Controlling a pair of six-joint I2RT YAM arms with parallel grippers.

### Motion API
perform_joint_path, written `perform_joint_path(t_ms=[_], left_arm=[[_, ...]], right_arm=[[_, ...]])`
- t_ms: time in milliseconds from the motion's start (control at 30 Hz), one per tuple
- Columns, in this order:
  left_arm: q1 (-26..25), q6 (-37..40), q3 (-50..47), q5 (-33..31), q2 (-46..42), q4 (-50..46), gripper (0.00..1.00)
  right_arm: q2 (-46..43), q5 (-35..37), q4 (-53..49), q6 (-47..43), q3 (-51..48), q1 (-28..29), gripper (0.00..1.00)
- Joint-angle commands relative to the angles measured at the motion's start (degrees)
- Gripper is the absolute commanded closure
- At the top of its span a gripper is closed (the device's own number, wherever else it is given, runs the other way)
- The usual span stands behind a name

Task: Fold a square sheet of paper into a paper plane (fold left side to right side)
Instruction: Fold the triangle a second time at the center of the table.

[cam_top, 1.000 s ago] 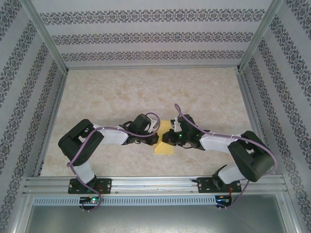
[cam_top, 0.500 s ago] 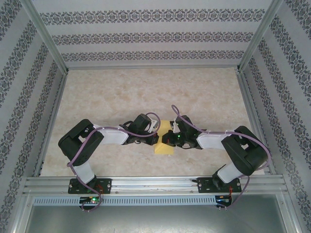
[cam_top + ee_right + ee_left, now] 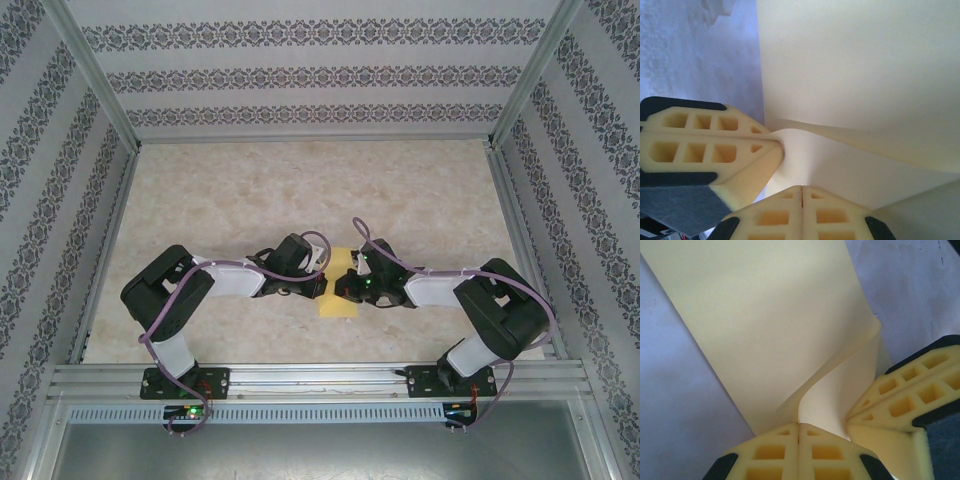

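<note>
The pale-yellow square sheet of paper lies on the table between the two arms, with one part lifted and curling. My left gripper comes in from the left and my right gripper from the right, their tips almost meeting over the sheet. In the left wrist view my left gripper is shut, the raised edge of the paper running into the seam of its fingertips, with the right gripper's fingers close beside. The right gripper is shut against the bent paper; the left fingers pinch a curl of it.
The marbled tabletop stretches away behind the grippers. Aluminium frame posts and patterned walls close in the back and both sides. The rail carrying both arm bases runs along the near edge.
The right arm's elbow has swung in towards the left and its gripper has come down lower over the sheet, so less yellow paper shows. The left arm has stayed put.
</note>
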Motion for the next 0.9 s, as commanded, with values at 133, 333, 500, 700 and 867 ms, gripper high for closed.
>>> perform_joint_path(t_ms=[133,333,500,700,867], left_arm=[[-0.41,0.82,-0.13,-3.26,1.32,-4.02,0.95],[-0.24,-0.88,1.39,-3.23,-3.32,-3.62,0.81],[0.72,-1.42,2.3,-5.65,-10.81,-7.9,0.74],[0.82,-3.37,1.26,-2.88,-17.98,-15.35,0.81],[-0.24,-11.28,-2.94,5.97,-19.86,-11.12,0.89]], right_arm=[[1.12,2.28,0.03,0.52,-2.26,0.6,1.0],[0.95,2.76,0.04,0.98,-3.65,0.6,1.0],[0.33,3.02,0.0,1.13,-4.35,0.61,1.0],[0.15,2.9,0.12,0.74,-4.49,0.61,1.0],[0.57,2.68,0.17,0.78,-4.31,0.61,1.0]])
